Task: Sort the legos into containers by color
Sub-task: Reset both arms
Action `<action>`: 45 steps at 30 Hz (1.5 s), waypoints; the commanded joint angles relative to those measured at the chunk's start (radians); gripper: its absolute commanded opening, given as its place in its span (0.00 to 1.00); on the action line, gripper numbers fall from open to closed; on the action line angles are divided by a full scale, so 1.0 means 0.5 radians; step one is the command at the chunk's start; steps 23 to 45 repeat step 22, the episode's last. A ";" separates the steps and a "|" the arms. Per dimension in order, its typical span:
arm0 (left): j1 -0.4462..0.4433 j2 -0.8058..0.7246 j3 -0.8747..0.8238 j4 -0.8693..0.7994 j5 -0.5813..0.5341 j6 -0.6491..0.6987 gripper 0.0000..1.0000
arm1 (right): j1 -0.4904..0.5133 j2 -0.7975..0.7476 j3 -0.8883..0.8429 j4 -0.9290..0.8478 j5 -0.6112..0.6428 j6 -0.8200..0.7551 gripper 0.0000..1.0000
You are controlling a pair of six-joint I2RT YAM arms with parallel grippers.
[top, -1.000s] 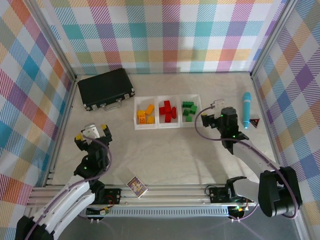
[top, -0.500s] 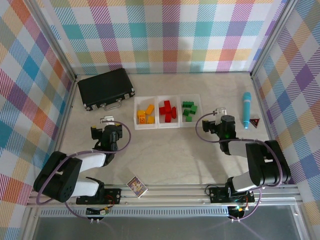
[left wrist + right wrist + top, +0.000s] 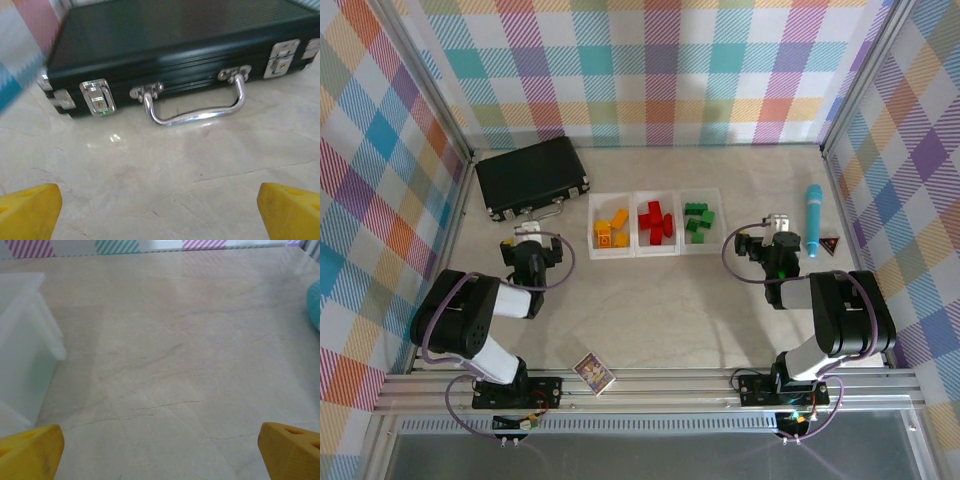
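Left fingers [image 3: 27, 212] spread, facing black case [image 3: 175, 45].

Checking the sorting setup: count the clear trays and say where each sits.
3, joined in a row mid-table: the left tray holds yellow legos, the middle tray red legos, the right tray green legos. None seems hidden.

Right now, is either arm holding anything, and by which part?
Nothing is held. The left end effector and the right end effector both stand open, with just table showing between the jaws.
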 commanded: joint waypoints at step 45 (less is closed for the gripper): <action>0.068 -0.007 0.070 -0.087 0.229 -0.124 1.00 | -0.012 -0.008 0.057 0.004 -0.017 0.035 0.99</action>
